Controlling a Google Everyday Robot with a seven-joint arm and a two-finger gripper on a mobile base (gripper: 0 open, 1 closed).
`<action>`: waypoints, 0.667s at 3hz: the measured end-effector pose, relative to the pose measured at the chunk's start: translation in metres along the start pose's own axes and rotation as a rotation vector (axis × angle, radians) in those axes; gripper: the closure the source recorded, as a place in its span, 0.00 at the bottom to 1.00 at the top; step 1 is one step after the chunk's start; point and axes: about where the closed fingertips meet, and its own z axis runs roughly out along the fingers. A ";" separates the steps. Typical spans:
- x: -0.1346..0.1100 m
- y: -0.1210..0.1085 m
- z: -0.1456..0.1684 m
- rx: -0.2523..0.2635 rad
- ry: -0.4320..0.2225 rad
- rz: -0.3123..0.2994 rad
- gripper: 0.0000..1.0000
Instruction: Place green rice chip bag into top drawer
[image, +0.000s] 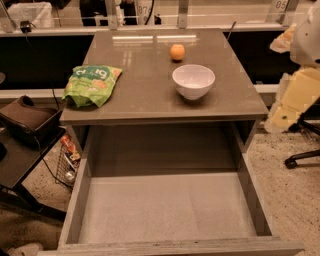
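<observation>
— What do we have nearest to us?

— The top drawer (165, 207), pulled wide open below the table's front edge. We see its flat pale-grey floor and low grey side walls.

— And on either side of it?

— On the left we see a wire basket (66, 161) on the floor under a dark side stand (22, 150). On the right is a chair's wheeled foot (301, 156) on the speckled floor.

— Where is the bag?

— The green rice chip bag (93, 84) lies flat on the table (145, 102), at its front left corner. It is outside the drawer, and one edge reaches the table's left rim.

— What else sits up there?

— We see a white bowl (193, 80) upright to the right of centre, well apart from the bag. Farther back, a small orange fruit (177, 52) is near the bowl but not touching it.

— And the gripper?

— The gripper (296, 97) shows as a pale, blocky shape at the right edge of the view. It is beside the table's right side, off its surface and well apart from the bag. The claw is wide open, and nothing on the table is in its grasp.
</observation>
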 end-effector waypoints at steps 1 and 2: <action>-0.034 -0.037 0.008 0.034 -0.107 0.065 0.00; -0.104 -0.093 0.021 0.114 -0.273 0.207 0.00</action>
